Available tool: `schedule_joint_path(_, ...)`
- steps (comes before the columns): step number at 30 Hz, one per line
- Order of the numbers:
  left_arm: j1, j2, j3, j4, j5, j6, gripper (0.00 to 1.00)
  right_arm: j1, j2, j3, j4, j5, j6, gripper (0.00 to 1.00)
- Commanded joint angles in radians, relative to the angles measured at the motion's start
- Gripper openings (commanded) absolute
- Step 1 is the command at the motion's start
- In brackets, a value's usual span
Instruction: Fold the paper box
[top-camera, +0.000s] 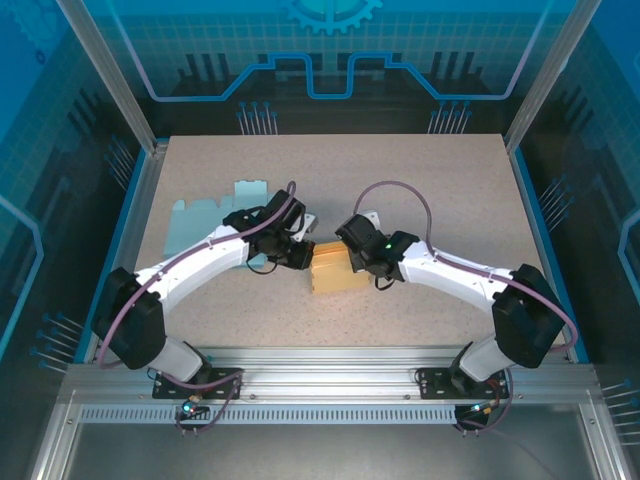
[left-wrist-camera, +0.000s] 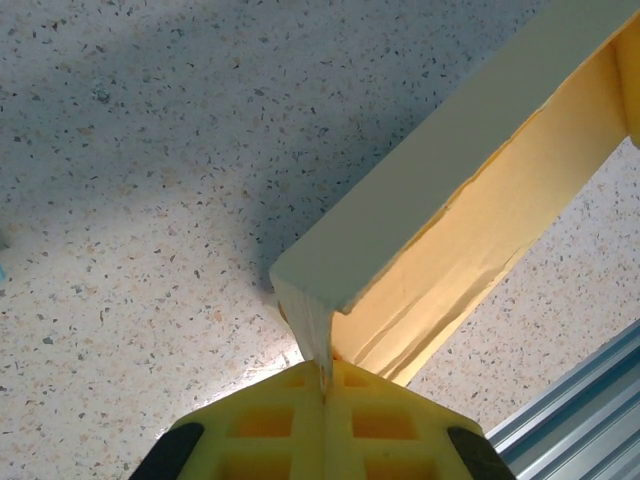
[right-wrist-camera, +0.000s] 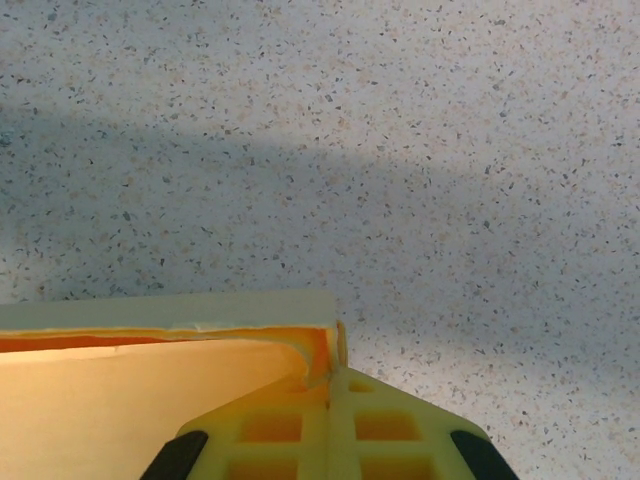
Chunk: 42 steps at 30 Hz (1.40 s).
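The left claw is clenched on one corner of the yellow box. The right claw is clenched on another. The box sits between them. I think they are folding its walls. Next, bend a wall gently, no tearing.

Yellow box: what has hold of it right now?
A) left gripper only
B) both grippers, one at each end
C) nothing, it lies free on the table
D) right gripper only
B: the left gripper is pinched shut on one corner of the yellow box, and the right gripper is shut on a corner at the other end.
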Motion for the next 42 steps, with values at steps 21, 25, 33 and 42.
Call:
schedule_joint_path(21,0.008,0.01,0.07,0.148,0.158,-0.097,0.0,0.089,0.058,-0.063,-0.068,0.014,0.022,0.0)
schedule_joint_path(25,0.009,0.008,0.05,0.146,0.158,-0.102,0.0,0.089,0.06,-0.062,-0.069,0.015,0.023,0.0)
schedule_joint_path(33,0.009,-0.016,-0.034,0.109,0.088,-0.09,0.0,0.089,0.051,-0.06,-0.076,0.028,0.028,0.0)
schedule_joint_path(42,-0.006,-0.022,-0.095,0.186,0.071,-0.115,0.0,0.089,0.031,-0.067,-0.067,0.036,0.035,0.0)
